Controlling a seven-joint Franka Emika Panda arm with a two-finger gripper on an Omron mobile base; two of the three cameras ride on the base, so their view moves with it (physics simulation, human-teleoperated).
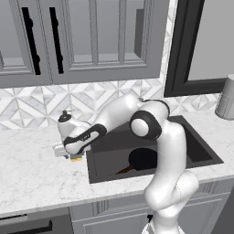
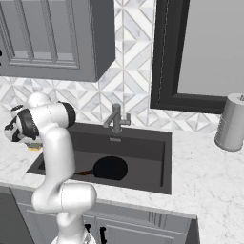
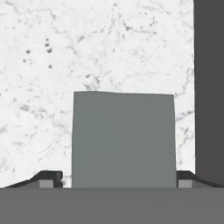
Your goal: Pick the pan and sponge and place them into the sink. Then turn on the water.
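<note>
Hand is down over the sponge, jaws spread wide, one dark fingertip showing on each long side of it. Tips sit just beside the sponge's edges; can't tell if either touches yet. Nothing gripped.

Sponge location: flat on the marble bench, just left of the sink, close to its left rim. In the hand view that rim is the dark strip next to the sponge. From the left base view only a sliver of yellow shows under the hand.

Orientation: grey-green face up, yellow layer underneath. Hand view has it as a rectangle with its long axis running parallel to the sink rim, near end hidden at the frame edge. Jaws straddle the short dimension, so the grip line is across the width. Looks correct.

Handling, my read: light, soft, compressible. It will squash before it slips, so a firm close is fine and nothing is fragile. Grab mid-length across the width, low enough to catch both layers. Lift needs little clearance, only the sink lip to cross.

Pan is in the sink, lying flat on the basin floor, brown handle pointing toward the left front corner. It takes up the left-centre of the floor. Dropping the sponge on or beside it is fine either way.

Faucet stands at the back rim of the sink, no water running.
</note>
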